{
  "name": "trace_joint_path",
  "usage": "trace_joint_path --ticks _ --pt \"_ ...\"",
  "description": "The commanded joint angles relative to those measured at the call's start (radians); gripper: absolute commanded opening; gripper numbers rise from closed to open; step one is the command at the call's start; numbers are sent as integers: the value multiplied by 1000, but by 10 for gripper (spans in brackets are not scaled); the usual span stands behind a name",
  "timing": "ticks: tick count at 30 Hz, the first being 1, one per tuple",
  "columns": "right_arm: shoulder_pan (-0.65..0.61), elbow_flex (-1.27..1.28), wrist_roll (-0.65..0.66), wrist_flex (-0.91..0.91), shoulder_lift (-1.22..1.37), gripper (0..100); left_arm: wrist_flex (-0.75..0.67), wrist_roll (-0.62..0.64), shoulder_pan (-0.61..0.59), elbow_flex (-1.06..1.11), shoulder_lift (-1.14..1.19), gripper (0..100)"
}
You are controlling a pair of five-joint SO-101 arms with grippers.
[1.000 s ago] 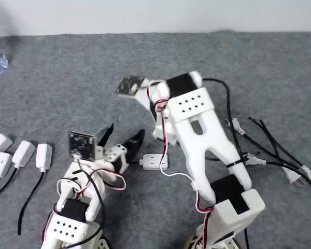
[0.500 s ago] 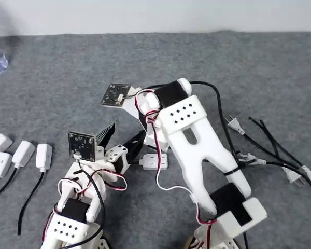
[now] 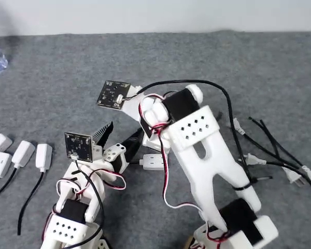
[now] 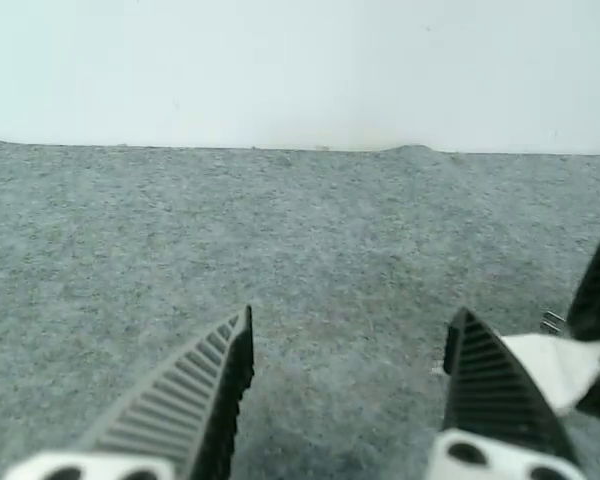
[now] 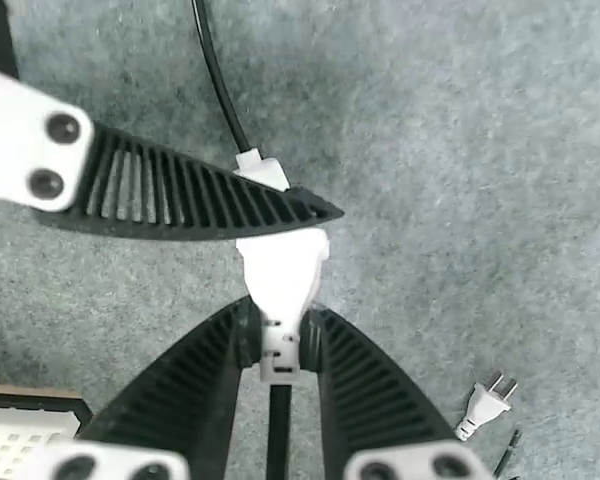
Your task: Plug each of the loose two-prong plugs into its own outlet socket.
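No mating looks under way: the right gripper [image 5: 280, 325] is pinched shut on a white plug [image 5: 280, 265] at mid-table, the left gripper [image 4: 352, 330] gaping empty beside it. Next calls for bringing the plug to a socket. Four sockets [image 3: 23, 153] at the left edge hold nothing; loose plugs [image 3: 295, 178] lie right.

Your right gripper [image 5: 280, 325] pinches a white plastic connector [image 5: 285, 262] between its black ribbed fingers. The other arm's black ribbed finger [image 5: 195, 195] crosses over the connector's far end. A small white two-prong plug [image 5: 483, 403] lies loose on the grey carpet [image 5: 460, 150].
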Motion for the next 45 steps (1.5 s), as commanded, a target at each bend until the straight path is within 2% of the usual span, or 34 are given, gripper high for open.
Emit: trace_joint_path --ticks 1,8,16,35,42,45 --pt "-21 -14 -18 38 -64 9 11 2 9 -2 5 295" --pt "-22 -23 -44 27 -67 9 11 2 5 -2 5 295" --pt "-96 -51 -55 27 -67 9 11 2 3 -2 5 295" --pt "-107 -64 -66 -10 -56 9 12 2 3 -1 5 295" --pt "-77 -63 -60 -7 -56 9 12 2 0 -1 5 295" --pt "-38 -55 -57 -7 -53 9 12 2 -48 -4 5 295"
